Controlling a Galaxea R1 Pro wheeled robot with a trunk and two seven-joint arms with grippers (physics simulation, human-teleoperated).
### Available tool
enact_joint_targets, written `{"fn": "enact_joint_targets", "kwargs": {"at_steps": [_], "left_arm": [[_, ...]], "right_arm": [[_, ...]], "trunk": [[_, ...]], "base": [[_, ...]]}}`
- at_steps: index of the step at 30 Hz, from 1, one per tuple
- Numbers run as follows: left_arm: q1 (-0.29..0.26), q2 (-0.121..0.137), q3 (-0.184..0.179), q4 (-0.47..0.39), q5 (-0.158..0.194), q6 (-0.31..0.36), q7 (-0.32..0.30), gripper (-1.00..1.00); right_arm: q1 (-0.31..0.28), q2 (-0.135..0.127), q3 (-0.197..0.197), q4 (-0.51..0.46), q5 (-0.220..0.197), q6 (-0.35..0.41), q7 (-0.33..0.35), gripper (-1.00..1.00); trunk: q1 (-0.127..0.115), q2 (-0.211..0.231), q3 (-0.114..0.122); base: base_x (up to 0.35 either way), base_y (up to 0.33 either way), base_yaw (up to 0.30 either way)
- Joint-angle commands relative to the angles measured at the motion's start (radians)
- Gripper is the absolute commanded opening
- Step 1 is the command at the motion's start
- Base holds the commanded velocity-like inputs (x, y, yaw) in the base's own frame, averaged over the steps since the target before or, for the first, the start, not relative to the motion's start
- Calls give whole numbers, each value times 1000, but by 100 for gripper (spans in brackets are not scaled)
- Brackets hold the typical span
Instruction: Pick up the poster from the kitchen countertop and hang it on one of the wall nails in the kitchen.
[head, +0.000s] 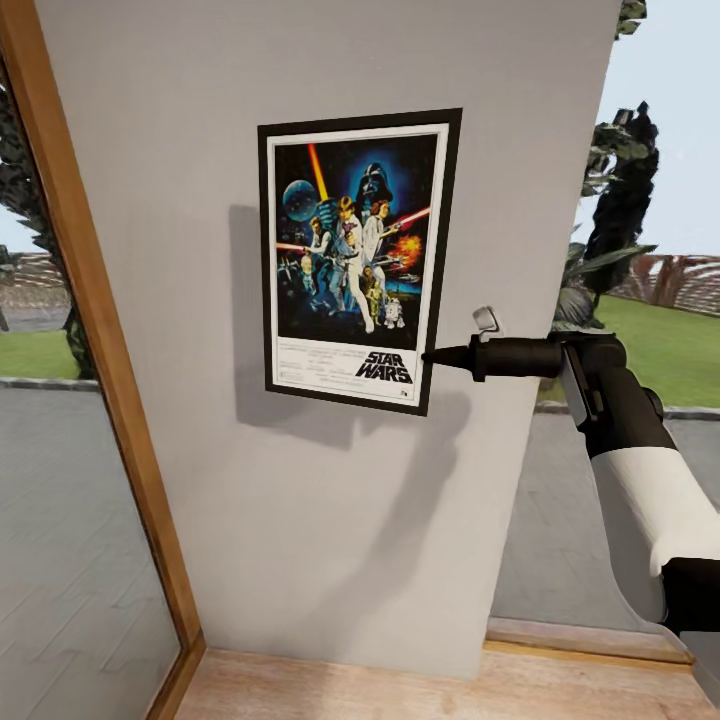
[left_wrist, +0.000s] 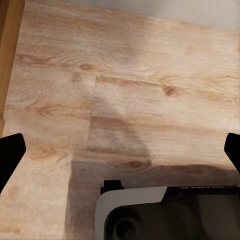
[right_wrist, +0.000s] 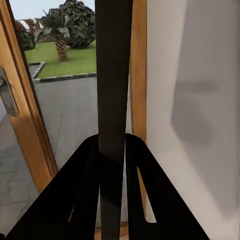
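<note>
My right claw (head: 432, 356) pinches the right edge of the black-framed, upright Star Wars poster (head: 355, 262) just in front of the pale grey wall (head: 330, 520); letting go unhooked would drop it

The poster (head: 358, 262) pinched at its edge in the right claw (head: 428, 357) has a matt black frame and a smooth printed paper face, and the wall (head: 330, 520) behind it is flat matt pale grey. The claw's fingers (right_wrist: 80, 200) are plain matt black, like hard plastic. Below the left claw (left_wrist: 120, 150) the floor (left_wrist: 125, 75) is light wood plank with visible grain and knots, and beyond the right claw a door frame (right_wrist: 27, 130) is warm smooth wood around clear glass.
</note>
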Motion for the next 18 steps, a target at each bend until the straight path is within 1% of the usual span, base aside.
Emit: {"fn": "enact_joint_targets", "kwargs": {"at_steps": [1,10,18], "left_arm": [[0,0,4,-1,1,0,-6,100],[0,0,5,-1,1,0,-6,100],[1,0,9,-1,1,0,-6,100]], "right_arm": [[0,0,0,0,-2,14,5,-100],[0,0,0,0,-2,13,5,-100],[0,0,0,0,-2,14,5,-100]], "trunk": [[0,-1,0],[0,-1,0],[0,-1,0]], "base": [[28,0,0],[14,0,0],[103,0,0]]}}
